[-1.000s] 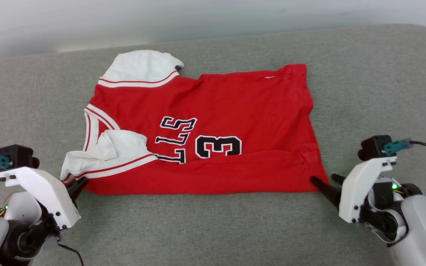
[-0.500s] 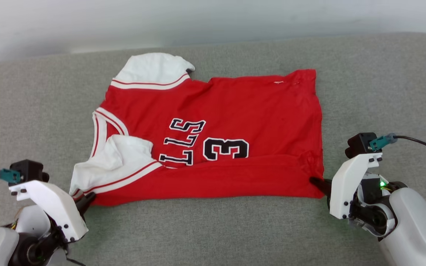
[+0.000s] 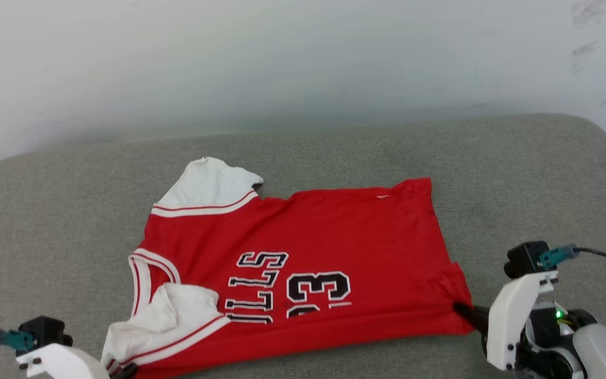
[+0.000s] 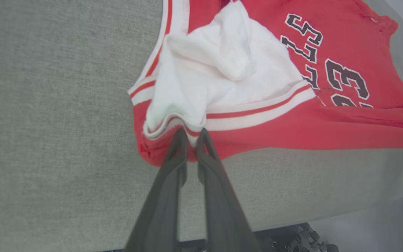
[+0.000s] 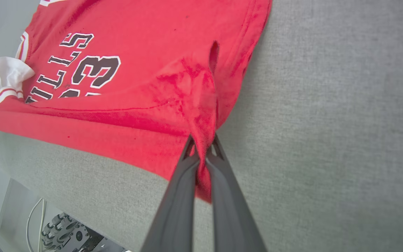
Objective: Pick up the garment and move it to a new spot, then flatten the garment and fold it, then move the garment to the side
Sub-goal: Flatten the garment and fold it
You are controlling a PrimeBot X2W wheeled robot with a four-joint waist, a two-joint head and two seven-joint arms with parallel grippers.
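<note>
The garment [image 3: 303, 231] lies spread across the lower middle of the head view, print side up, with the collar to the left of the frame and the hem to the right. It is red, and the black, white-outlined letters and number sit near its centre, turned so that they read sideways, from bottom to top, in that view. One white sleeve with a red stripe lies flat at the upper left of the shirt. The other sleeve is bunched into soft folds at the lower left. Along the lower edge a band of red cloth is folded over and hides the lower part of the print.

The left claw [image 4: 191, 134] is at the lower left corner of the shirt. In the left wrist view its two dark fingers are clenched close together on the striped cuff edge of the bunched sleeve, where white trim meets red cloth. The right claw [image 5: 203, 140] is at the lower right corner. In the right wrist view it is clenched on the hem corner, with red cloth pinched between the fingers and puckered up towards the tips.

The shirt rests on a counter [image 3: 518, 173] covered in grey fabric, with rounded corners. Its near edge shows in both wrist views. A pale wall [image 3: 282, 68] fills the upper part of the head view.
</note>
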